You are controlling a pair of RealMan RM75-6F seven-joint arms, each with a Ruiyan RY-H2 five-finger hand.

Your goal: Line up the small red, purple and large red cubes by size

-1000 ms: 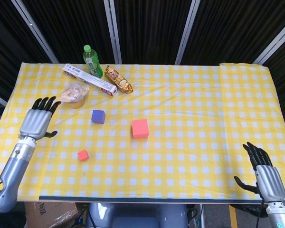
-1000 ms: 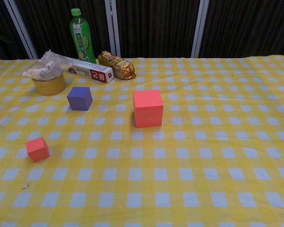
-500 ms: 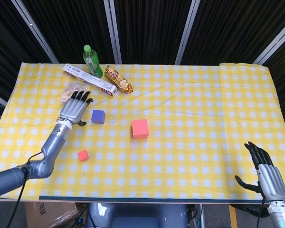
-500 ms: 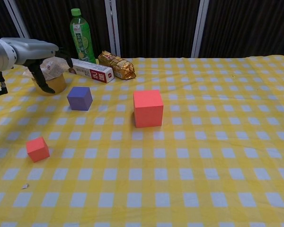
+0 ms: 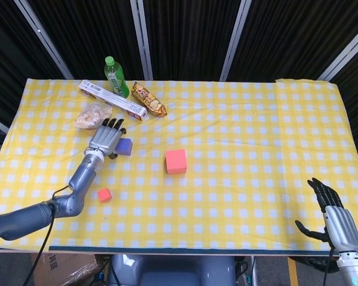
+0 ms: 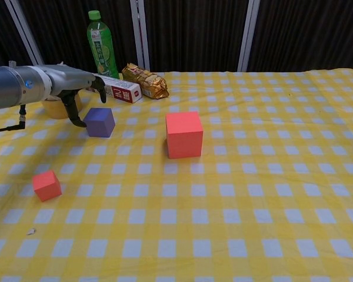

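Note:
The purple cube [image 5: 126,146] [image 6: 100,122] sits left of centre on the yellow checked cloth. My left hand [image 5: 105,138] [image 6: 76,88] hovers right at its left side with fingers spread and nothing held. The large red cube [image 5: 176,161] [image 6: 184,134] stands in the middle of the table. Nearer the front left lies the small red cube [image 5: 104,194] [image 6: 46,185]. My right hand [image 5: 333,220] hangs at the front right corner, fingers apart and empty; it does not appear in the chest view.
Along the back left stand a green bottle [image 5: 113,77] [image 6: 102,44], a long box [image 5: 112,99] [image 6: 116,88], a snack packet [image 5: 148,99] [image 6: 145,81] and a bagged item on a tape roll [image 5: 90,116] [image 6: 53,106]. The table's front edge [image 5: 167,250] runs below.
My left hand has swung in from the far left edge toward the right, ending beside the purple cube. The cubes have not moved. The right hand has not moved.

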